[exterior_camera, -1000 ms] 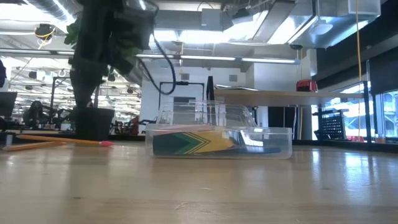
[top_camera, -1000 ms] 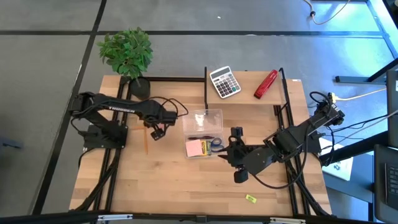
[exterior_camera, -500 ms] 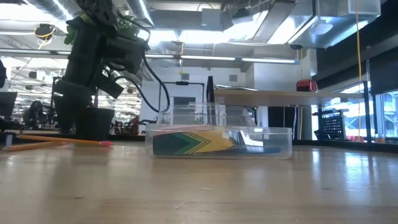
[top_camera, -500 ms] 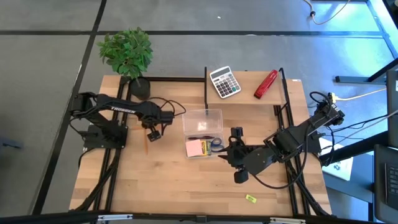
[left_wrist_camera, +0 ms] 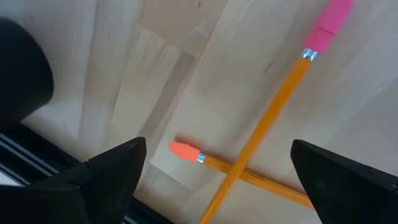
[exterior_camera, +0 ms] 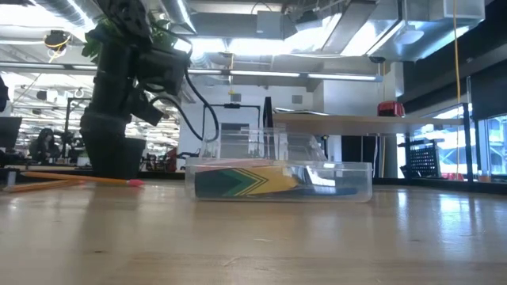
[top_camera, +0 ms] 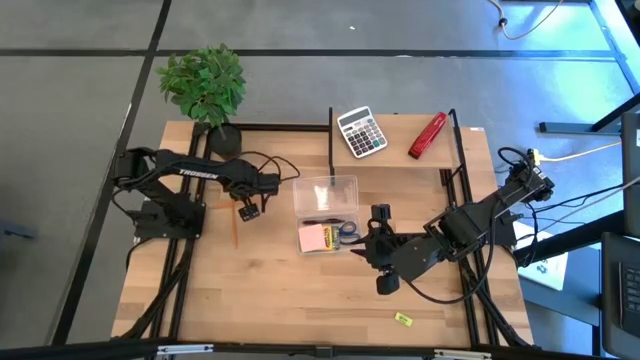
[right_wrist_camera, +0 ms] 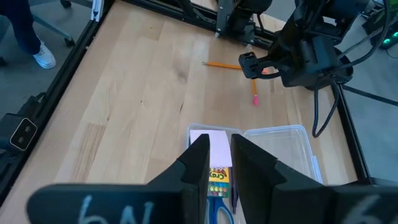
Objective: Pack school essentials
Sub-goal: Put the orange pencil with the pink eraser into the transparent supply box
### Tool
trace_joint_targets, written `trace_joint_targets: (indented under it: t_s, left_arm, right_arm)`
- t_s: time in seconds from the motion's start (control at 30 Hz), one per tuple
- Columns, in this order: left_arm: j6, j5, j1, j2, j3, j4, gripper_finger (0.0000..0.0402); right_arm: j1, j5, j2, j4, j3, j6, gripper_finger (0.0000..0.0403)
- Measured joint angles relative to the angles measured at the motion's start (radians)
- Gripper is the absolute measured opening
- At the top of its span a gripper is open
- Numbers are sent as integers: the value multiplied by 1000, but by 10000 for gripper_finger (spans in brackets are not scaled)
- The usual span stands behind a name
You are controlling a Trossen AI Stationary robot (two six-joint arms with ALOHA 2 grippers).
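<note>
The left gripper (top_camera: pixel 249 211) has come down over the last second and now hangs above the two crossed pencils (left_wrist_camera: pixel 261 134), jaws wide apart and empty, so the pencils look like the next things to pick up. In the box already lie the pink note pad (top_camera: pixel 314 238), the scissors (top_camera: pixel 347 234) and the crayon box (exterior_camera: pixel 242 181); a tiny yellow piece (top_camera: pixel 403 319) sits well apart near the tabletop's front edge. The right gripper (right_wrist_camera: pixel 215 163) has not moved; it waits high above the box's right edge, jaws nearly closed on nothing. The tabletop (top_camera: pixel 280 300) is pale wooden planks, with a potted plant (top_camera: pixel 207 92), a calculator (top_camera: pixel 361 131) and a red stapler (top_camera: pixel 427 135) along the back. Beyond it is a large open workroom with strip lights.
</note>
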State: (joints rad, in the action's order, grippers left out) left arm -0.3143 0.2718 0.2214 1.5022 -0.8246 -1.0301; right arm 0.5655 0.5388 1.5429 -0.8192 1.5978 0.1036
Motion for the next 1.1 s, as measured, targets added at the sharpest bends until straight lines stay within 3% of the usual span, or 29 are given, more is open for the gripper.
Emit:
trace_joint_targets:
  t_s: [0.57,1.1]
  left_arm:
    - [62,-27,22,0,89,94,395]
    - [58,3,21,0,95,107,395]
  right_arm:
    - [0,0,0,0,0,-1,69]
    - [-1,1,0,0,0,20,69]
